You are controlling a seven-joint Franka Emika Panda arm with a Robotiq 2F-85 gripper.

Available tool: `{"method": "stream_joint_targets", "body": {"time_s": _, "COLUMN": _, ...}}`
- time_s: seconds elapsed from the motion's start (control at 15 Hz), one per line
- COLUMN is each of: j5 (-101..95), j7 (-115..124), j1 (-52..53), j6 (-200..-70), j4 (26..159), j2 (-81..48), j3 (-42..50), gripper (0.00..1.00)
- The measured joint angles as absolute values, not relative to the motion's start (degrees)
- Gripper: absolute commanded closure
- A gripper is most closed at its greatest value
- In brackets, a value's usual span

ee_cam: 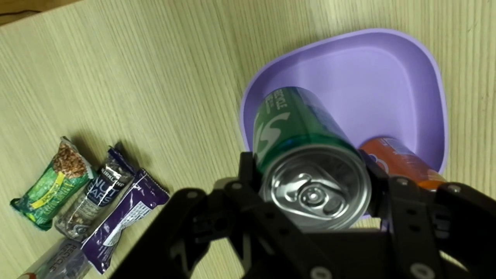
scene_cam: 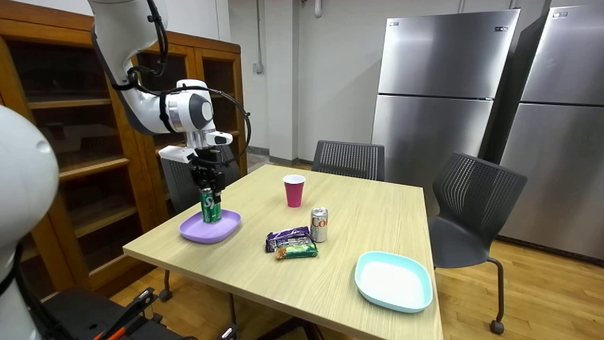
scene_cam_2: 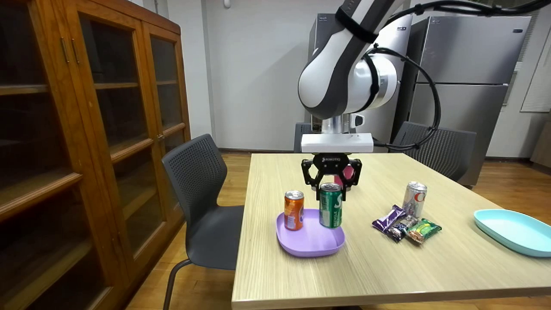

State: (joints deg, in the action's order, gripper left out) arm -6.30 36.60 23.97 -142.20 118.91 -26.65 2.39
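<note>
My gripper (scene_cam_2: 330,196) points down with its fingers shut on the upper part of a green soda can (scene_cam_2: 330,212). It also shows in an exterior view (scene_cam: 207,186) and in the wrist view (ee_cam: 310,170), with a finger against each side of the can (ee_cam: 286,120). The can is upright over a purple plate (scene_cam_2: 311,248); I cannot tell whether its base touches the plate. The plate's inside (ee_cam: 372,81) shows in the wrist view. An orange can (scene_cam_2: 294,212) stands upright on the same plate, close beside the gripper's right finger in the wrist view (ee_cam: 399,161).
A silver can (scene_cam: 319,225) stands beside several snack bars: purple (ee_cam: 124,223), dark nut bar (ee_cam: 95,197) and green (ee_cam: 54,188). A pink cup (scene_cam: 294,191) stands farther back. A turquoise plate (scene_cam: 394,283) lies near the table's (scene_cam: 349,203) edge. Chairs (scene_cam_2: 202,185) surround the table.
</note>
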Motion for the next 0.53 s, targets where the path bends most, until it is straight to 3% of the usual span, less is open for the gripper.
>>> {"method": "stream_joint_targets", "body": {"time_s": 0.53, "j5": -5.7, "j7": 36.7, "j1": 23.2, "j6": -142.3, "j4": 118.8, "j2": -28.4, "j3": 1.6, "gripper": 0.62}}
